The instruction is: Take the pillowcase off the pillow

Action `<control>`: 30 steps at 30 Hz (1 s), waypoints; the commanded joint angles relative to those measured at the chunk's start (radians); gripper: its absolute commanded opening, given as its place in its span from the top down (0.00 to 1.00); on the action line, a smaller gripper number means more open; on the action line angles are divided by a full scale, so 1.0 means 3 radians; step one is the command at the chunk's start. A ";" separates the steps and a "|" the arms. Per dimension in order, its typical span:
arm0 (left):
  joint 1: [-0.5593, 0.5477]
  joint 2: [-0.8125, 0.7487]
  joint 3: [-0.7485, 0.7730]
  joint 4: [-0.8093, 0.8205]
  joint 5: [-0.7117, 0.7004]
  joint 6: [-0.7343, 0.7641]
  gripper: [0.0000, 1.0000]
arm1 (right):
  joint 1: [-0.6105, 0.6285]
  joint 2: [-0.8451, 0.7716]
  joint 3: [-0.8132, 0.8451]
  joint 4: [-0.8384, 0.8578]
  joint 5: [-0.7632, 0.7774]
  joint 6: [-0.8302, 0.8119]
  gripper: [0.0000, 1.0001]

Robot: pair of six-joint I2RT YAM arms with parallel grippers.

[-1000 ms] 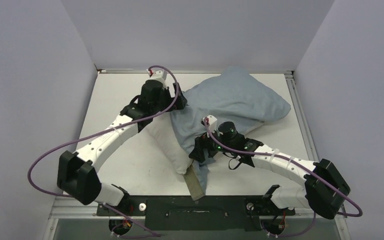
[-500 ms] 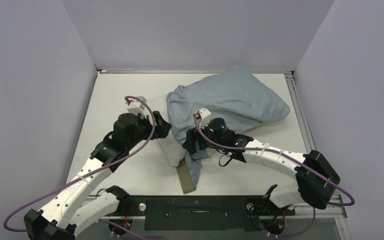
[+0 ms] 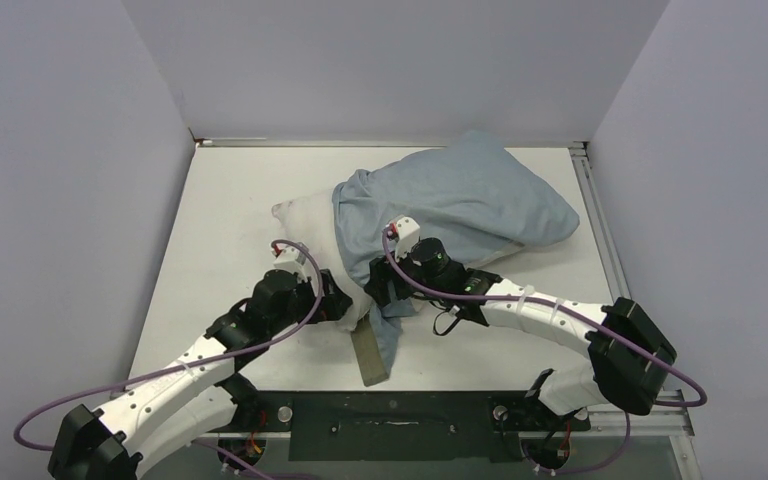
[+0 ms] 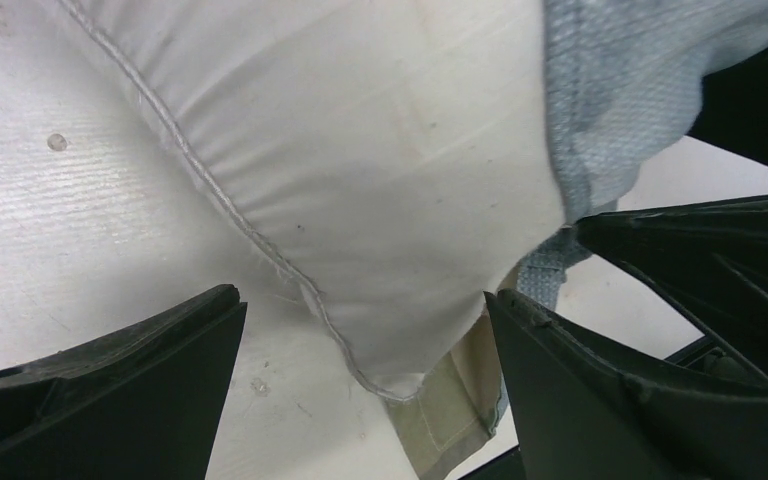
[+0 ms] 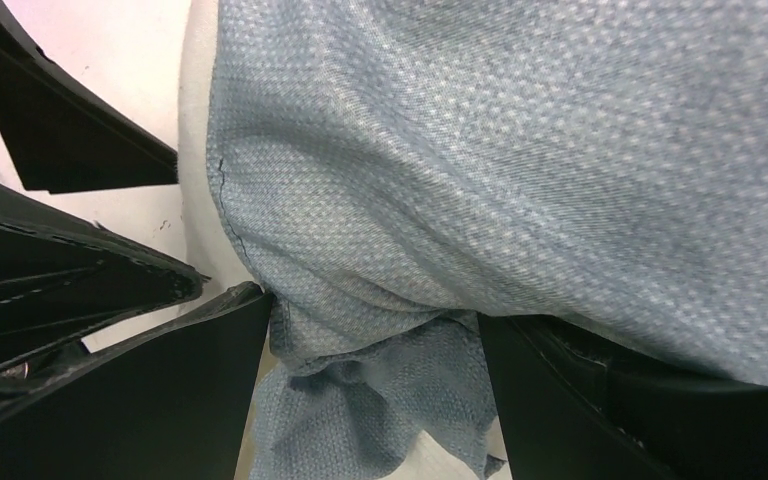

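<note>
L pincer (image 4: 362, 300) released, straddling pillow (image 4: 360, 150) corner; R pincer (image 5: 372, 315) spread round bunched pillowcase (image 5: 520, 150) hem, lower centre. Cloth likely limp, light: pinch hem fold.

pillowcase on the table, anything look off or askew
The dusty-blue cloth pillowcase sits askew, bunched over the far-right part of the plump off-white pillow, whose near-left end is bare. A tan flap from its opening trails on the white table. No tear or spill shows.
</note>
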 commanded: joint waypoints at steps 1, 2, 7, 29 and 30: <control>-0.0009 0.0135 -0.0077 0.0652 0.0011 -0.0126 0.04 | 0.0032 0.0024 0.0135 0.0089 0.0345 -0.0047 0.23; -0.0013 0.0205 -0.0078 0.0699 0.0030 -0.0124 0.04 | 0.0043 0.0024 0.0131 0.0086 0.0377 -0.0049 0.23; -0.0041 0.0436 -0.0110 0.1101 0.0145 -0.0154 0.03 | 0.0103 0.0056 0.0110 0.0085 0.0411 -0.0049 0.24; -0.0103 0.0263 0.0055 0.0769 -0.0445 0.0008 1.00 | 0.0042 -0.0234 -0.0096 -0.0410 0.1470 -0.0093 0.92; -0.0097 0.0247 0.0089 0.0706 -0.0461 0.0017 1.00 | -0.0017 -0.0285 -0.0108 -0.0442 0.1518 -0.0094 0.94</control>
